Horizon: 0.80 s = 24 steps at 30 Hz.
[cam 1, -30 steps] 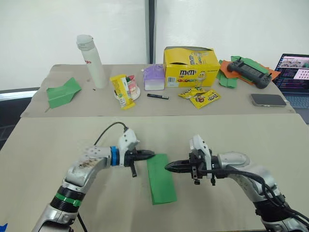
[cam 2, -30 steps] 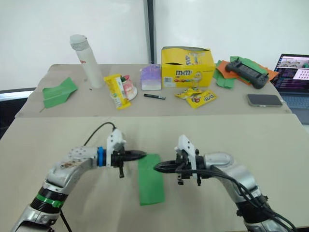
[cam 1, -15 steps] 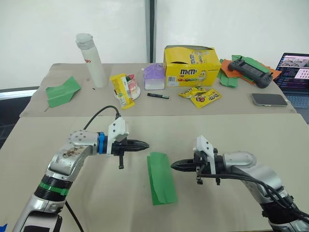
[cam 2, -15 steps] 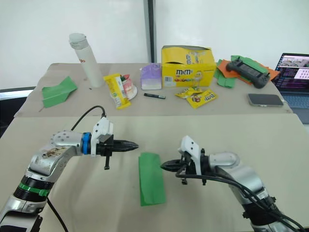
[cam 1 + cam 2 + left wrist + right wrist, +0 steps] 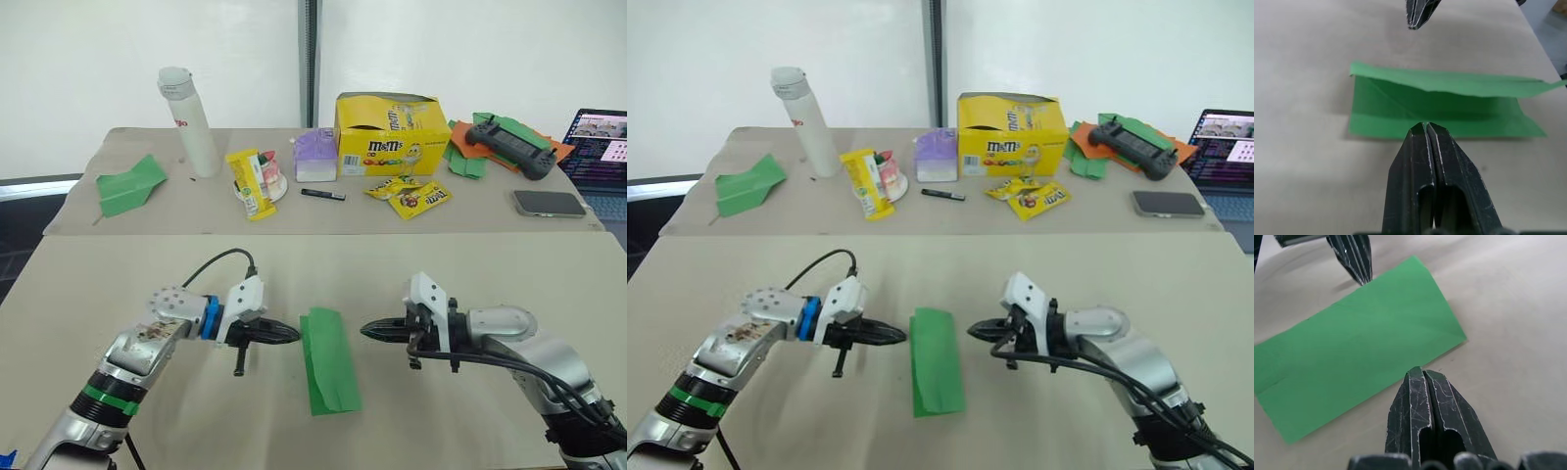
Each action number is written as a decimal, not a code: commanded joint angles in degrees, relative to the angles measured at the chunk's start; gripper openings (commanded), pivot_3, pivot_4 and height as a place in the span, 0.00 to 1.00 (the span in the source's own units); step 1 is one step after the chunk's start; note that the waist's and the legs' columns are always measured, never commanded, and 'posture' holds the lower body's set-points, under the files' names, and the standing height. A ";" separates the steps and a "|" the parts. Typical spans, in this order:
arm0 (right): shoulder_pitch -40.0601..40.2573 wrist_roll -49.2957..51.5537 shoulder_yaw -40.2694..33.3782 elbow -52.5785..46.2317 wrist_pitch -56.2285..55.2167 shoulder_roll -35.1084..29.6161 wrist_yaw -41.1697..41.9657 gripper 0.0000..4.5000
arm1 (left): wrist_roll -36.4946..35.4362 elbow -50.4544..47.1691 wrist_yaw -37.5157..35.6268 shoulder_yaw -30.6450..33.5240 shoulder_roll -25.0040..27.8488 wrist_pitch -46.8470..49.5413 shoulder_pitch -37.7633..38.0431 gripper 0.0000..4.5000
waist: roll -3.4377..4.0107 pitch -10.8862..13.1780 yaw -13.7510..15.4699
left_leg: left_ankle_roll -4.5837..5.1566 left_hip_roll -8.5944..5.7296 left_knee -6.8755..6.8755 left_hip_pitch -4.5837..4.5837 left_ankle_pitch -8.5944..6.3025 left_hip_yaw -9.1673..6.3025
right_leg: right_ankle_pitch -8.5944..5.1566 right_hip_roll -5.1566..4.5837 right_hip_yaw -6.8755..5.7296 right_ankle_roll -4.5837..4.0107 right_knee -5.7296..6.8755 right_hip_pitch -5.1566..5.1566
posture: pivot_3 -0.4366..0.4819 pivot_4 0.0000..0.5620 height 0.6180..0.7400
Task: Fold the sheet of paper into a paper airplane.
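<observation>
The sheet of paper [image 5: 329,358], folded to a narrow strip, is laid flat on the table [image 5: 490,274] between the closed, empty left gripper [image 5: 292,335] and right gripper [image 5: 367,330]; being light, thin and easily creased, it is best pinched at its raised left edge.

A plain beige worktop [image 5: 118,284] is seen up front, with a second one [image 5: 196,211] butted against its far edge, a seam running between them. The far one is pretty cluttered: a tall white bottle [image 5: 191,122], a yellow M&M's box [image 5: 390,133], snack packets [image 5: 416,196], a small purple carton [image 5: 315,157], a phone [image 5: 547,203], a black controller [image 5: 507,145] and an open laptop [image 5: 600,147] at the right edge. A white wall [image 5: 98,59] is seen behind, split by a dark vertical strip [image 5: 311,64]. Lighting is even and soft.
</observation>
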 commanded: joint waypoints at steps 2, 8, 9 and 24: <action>-0.01 0.14 -2.08 -1.94 -0.81 -0.84 -0.35 0.00 | 2.03 0.71 1.19 -1.79 -1.70 -1.36 -1.38 0.01 | 0.00 0.00 0.00 | 0.00 0.00 0.00 0.01 0.00 0.00 | 0.00 0.00 0.00 0.00 0.01 0.01 | 0.48 0.27 1.00; -0.37 0.76 -4.12 -2.50 0.00 -1.59 -1.32 0.00 | 2.11 1.62 2.52 -4.70 -8.76 -0.86 -4.96 0.01 | -0.01 0.01 0.20 | 0.00 -0.03 0.04 -0.02 0.00 0.01 | 0.00 -0.01 0.00 0.01 0.02 0.01 | 0.48 0.27 1.00; -0.28 0.74 -4.70 -2.52 0.07 -1.92 -1.48 0.00 | 2.29 2.05 2.46 -5.15 -9.80 -0.87 -5.79 0.01 | -0.02 0.01 0.28 | 0.00 -0.03 0.07 -0.03 0.00 0.00 | 0.01 -0.01 -0.01 0.01 0.02 0.01 | 0.48 0.27 1.00; 2.97 3.11 -17.15 -6.21 5.12 -6.91 -5.55 0.00 | 12.31 16.30 3.26 -16.58 -18.60 3.87 -16.17 0.01 | -0.03 0.02 0.54 | 0.01 -0.05 0.14 -0.02 0.01 0.11 | 0.01 0.01 -0.01 0.03 0.08 0.06 | 0.48 0.27 1.00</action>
